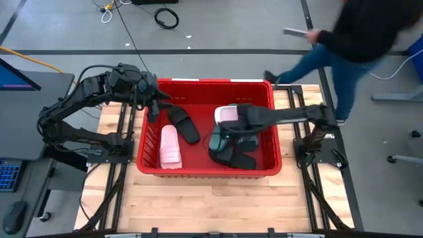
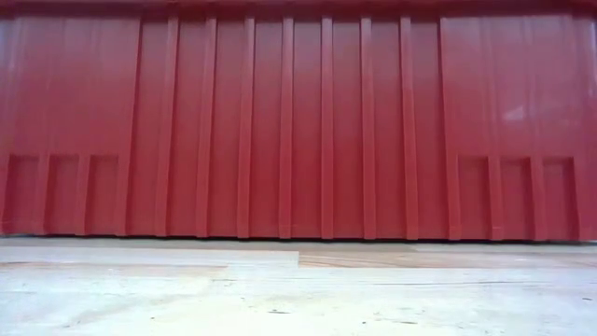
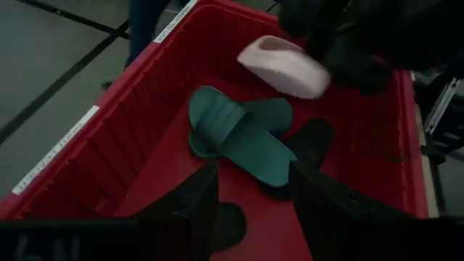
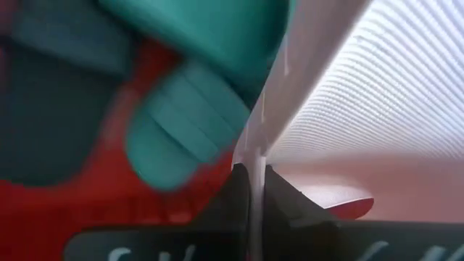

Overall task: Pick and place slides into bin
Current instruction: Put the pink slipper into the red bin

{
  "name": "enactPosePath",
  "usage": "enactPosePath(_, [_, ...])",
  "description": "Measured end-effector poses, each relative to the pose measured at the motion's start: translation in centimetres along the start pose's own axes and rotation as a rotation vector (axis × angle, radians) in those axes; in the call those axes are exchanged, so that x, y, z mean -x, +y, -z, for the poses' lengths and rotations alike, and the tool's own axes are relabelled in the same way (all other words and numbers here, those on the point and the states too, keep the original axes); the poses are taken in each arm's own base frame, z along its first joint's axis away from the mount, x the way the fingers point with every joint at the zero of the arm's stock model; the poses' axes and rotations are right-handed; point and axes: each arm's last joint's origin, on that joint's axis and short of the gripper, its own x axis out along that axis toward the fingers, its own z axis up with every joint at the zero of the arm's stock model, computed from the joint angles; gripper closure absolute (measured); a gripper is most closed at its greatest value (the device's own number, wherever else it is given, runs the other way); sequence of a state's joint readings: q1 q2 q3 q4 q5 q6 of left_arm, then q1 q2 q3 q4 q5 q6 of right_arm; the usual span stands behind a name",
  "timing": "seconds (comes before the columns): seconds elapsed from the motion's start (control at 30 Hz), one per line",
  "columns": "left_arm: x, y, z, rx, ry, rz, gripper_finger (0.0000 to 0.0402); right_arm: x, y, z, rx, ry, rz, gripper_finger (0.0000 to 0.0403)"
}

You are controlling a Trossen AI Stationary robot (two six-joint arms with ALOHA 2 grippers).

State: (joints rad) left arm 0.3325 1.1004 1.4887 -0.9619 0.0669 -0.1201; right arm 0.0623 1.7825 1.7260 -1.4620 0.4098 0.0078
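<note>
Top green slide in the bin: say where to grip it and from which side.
Probably its wide strap, from above: the top green slide lies sole-down with the strap arched up and uncovered, so one finger can slip under it.

Even overhead light; right wrist view blurred, person (image 1: 357,33) motion-smeared.

White label strips (image 3: 54,151) on the bin (image 3: 123,109) rim, print too small to read. No other readable text.
</note>
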Motion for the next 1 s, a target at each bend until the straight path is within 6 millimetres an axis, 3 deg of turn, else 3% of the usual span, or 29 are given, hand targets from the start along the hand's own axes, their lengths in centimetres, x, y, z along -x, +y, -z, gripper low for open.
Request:
enactPosePath(0.1, [0.0, 0.0, 0.0, -0.034, 0.0, 0.0, 0.0225, -2.9, -1.6, -0.4, 0.013, 0.152, 0.001, 0.0391])
enactPosePath(0.27, [0.0, 0.0, 0.0, -0.054, 0.0, 0.0, 0.0226, -7.9, -3.5, -2.0, 0.032, 0.24, -0.043, 0.0391])
enactPosePath(0.4, [0.0, 0.0, 0.0, -0.054, 0.0, 0.0, 0.0229, -11.2, -3.6, -2.9, 0.112, 0.309, -0.097, 0.0391])
enactPosePath(0.57, [0.0, 0.0, 0.0, -0.055, 0.0, 0.0, 0.0227, -13.4, -3.0, -3.4, 0.245, 0.367, -0.123, 0.0391])
enactPosePath(0.73, [0.0, 0.0, 0.0, -0.054, 0.0, 0.0, 0.0224, -12.3, -2.6, -3.4, 0.28, 0.35, -0.038, 0.0391])
enactPosePath(0.87, [0.0, 0.0, 0.0, -0.054, 0.0, 0.0, 0.0226, -8.2, -1.9, -3.0, 0.245, 0.223, 0.04, 0.0391])
enactPosePath(1.0, [-0.1, 0.0, -0.1, -0.054, -0.007, 0.001, 0.0227, -4.1, 1.1, -2.4, 0.273, 0.103, -0.007, 0.0391])
